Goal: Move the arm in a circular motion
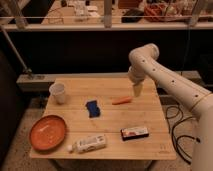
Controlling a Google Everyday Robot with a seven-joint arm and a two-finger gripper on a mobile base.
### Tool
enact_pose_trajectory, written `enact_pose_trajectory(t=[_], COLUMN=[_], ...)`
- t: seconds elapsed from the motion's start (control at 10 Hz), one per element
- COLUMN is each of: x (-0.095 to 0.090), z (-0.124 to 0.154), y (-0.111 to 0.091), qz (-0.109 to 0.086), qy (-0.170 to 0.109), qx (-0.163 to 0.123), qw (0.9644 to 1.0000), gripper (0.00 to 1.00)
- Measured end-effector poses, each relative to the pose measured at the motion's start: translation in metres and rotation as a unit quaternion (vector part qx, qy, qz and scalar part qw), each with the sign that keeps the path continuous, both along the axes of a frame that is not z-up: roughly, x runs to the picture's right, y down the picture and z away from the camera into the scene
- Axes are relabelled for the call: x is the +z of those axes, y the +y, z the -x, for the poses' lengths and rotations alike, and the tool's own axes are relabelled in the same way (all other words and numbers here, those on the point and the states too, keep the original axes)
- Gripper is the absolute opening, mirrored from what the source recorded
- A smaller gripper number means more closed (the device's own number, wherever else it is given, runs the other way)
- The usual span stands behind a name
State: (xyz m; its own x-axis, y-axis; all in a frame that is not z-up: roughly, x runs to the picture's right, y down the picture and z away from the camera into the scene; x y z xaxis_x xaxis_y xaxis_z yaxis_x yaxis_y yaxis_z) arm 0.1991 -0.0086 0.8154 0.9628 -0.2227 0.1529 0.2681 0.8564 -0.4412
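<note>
Hovering over wooden table right side (dim room): arm, tool

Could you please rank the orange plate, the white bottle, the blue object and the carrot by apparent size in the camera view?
1. orange plate
2. white bottle
3. blue object and carrot: too alike to rank.
The plate and bottle lie nearer the camera, which may exaggerate them. The gripper hangs right of the carrot.
</note>
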Motion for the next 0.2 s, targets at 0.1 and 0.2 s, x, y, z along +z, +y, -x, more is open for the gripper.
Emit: enact_pose_trajectory(t=[0.1,0.2], x=[-0.0071,-0.0126], z=[-0.0116,-0.0151], y=[0.0096,0.0176], qz=[0.004,0.007], qy=[0.005,0.005], qx=[-0.001,-0.005], qw=[1.0,1.0], gripper=[0.8,0.8])
